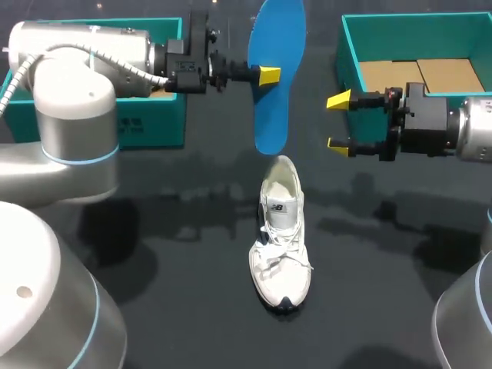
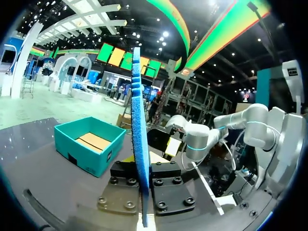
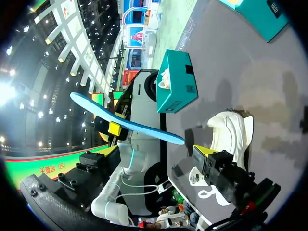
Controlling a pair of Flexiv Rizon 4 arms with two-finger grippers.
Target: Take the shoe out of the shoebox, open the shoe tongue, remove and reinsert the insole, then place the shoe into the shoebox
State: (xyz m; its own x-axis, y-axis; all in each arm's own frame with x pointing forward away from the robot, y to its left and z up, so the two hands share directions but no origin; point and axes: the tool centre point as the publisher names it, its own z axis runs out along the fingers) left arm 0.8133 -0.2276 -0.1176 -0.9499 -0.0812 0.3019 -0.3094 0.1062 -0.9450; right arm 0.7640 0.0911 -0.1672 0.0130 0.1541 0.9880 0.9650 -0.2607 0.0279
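**While the Insole Hung in the Left Gripper, the Shoe Waited Below**

Because the blue insole (image 1: 275, 69) was a thin foam sheet, it probably weighed almost nothing and would bend under any sideways push. The left gripper (image 1: 263, 74) had it pinched across its width near the middle, with both fingers closed on its flat faces. In the left wrist view the insole (image 2: 139, 144) showed edge-on between those fingers. That mid-length grip looked secure for carrying, though a hold nearer one end would likely help when feeding it back in.

Its long axis stood steeply upright, slightly tilted, as the right wrist view (image 3: 125, 122) showed. The lower end hung above the heel of the white shoe (image 1: 280, 246), not touching it. The shoe rested on its sole on the dark table (image 1: 154, 269), between the two arms. Its long axis ran from far to near, with the toe toward the robot and the heel away. The tongue was lifted and the laces were loose. The upper looked soft, so the firmer heel or the sole edge seemed the better place to hold it.

The right gripper (image 1: 338, 123) hovered beside the insole with its fingers spread wide and nothing in them. One teal box (image 1: 350, 46) lay open at the far right, and another teal box (image 1: 154, 127) sat behind the left arm.
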